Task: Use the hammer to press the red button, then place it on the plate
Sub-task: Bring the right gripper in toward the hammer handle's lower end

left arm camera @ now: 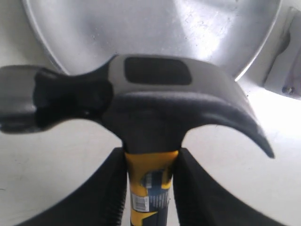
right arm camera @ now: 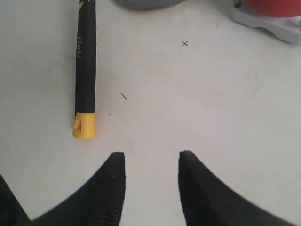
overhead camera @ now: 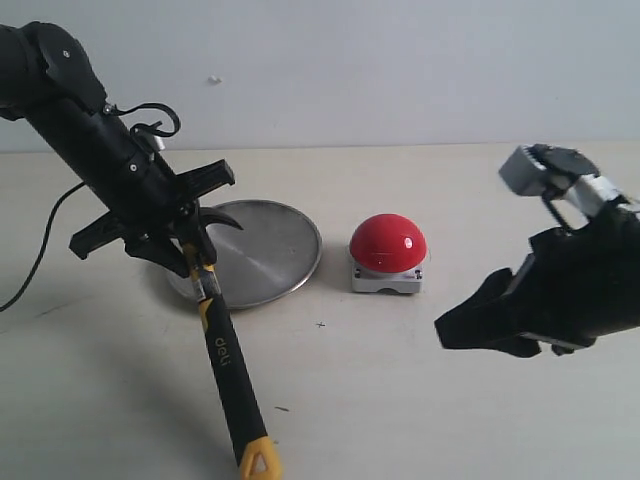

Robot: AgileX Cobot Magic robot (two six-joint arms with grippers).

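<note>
My left gripper (overhead camera: 195,262) is shut on the hammer (overhead camera: 228,375) just below its dark head, at the near left rim of the silver plate (overhead camera: 268,248). In the left wrist view the fingers (left arm camera: 110,188) clamp the yellow neck of the hammer (left arm camera: 150,179), with the head above them and the plate (left arm camera: 155,28) behind. The black-and-yellow handle slants down to the table front; its yellow looped end (right arm camera: 84,126) shows in the right wrist view. The red button (overhead camera: 388,243) stands on its grey base right of the plate. My right gripper (overhead camera: 470,325) hangs open at the right, holding nothing.
A black cable (overhead camera: 40,250) trails from the left arm over the table's left side. A small pen cross (overhead camera: 320,324) marks the tabletop in front of the button. A pale wall rises behind the table.
</note>
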